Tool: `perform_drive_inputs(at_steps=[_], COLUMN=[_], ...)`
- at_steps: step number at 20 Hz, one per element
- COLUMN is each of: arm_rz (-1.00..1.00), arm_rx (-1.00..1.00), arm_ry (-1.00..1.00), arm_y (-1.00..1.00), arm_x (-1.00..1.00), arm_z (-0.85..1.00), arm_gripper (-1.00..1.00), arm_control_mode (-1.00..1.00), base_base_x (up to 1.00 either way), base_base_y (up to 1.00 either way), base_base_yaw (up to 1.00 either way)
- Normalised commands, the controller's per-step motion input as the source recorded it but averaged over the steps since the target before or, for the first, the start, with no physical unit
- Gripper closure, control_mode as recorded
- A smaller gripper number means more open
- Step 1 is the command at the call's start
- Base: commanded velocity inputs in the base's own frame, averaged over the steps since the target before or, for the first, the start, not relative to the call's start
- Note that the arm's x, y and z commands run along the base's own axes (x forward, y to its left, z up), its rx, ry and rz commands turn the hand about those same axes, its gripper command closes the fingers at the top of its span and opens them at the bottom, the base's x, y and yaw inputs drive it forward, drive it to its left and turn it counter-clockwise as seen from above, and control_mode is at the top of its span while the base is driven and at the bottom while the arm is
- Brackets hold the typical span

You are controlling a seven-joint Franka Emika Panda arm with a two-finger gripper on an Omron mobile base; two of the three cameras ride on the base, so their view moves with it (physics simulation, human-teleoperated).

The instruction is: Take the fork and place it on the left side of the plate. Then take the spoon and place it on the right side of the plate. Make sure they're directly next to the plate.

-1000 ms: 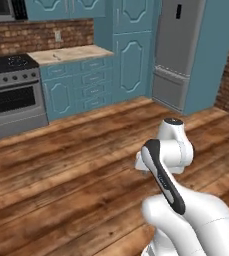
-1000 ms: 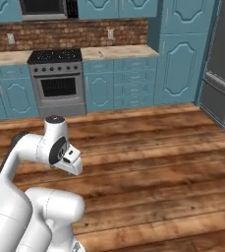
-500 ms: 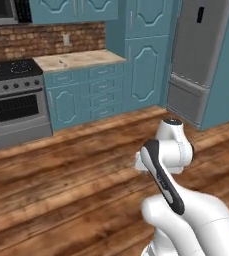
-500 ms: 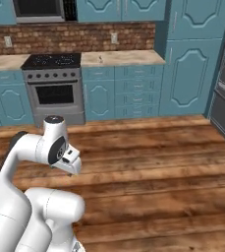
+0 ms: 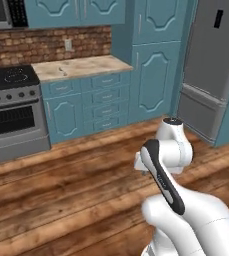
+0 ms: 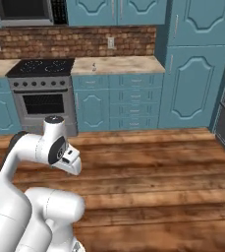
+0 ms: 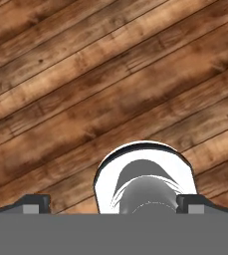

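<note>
Folded arm (image 5: pixel 168 165) (stove (image 5: pixel 11 112) beyond)

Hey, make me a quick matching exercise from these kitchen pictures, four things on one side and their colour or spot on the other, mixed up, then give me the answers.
Things:
1. stove
2. refrigerator
3. countertop
4. floor

Descriptions:
A. light beige slab, right of the cooking range, on blue drawers
B. brown wooden planks, seen below the tool
C. tall grey appliance at the right of the left base view
D. steel front with dark oven window, under a microwave

Pairs: 1-D, 2-C, 3-A, 4-B
</note>
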Motion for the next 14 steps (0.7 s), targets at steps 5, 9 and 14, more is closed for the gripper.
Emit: perform_drive_inputs(at_steps=[5, 9, 14], arm_rz=[0.0, 0.0, 0.0], arm_rx=[0.0, 0.0, 0.0], arm_ry=[0.0, 0.0, 0.0], arm_y=[0.0, 0.0, 0.0], arm_x=[0.0, 0.0, 0.0], arm_z=[0.0, 0.0, 0.0], arm_gripper=[-1.0, -1.0, -1.0], arm_control_mode=[1.0, 1.0, 1.0], base_base_x=[1.0, 1.0, 1.0], base_base_y=[-0.28, -0.25, -0.19], base_base_yaw=[0.13, 0.14, 0.17])
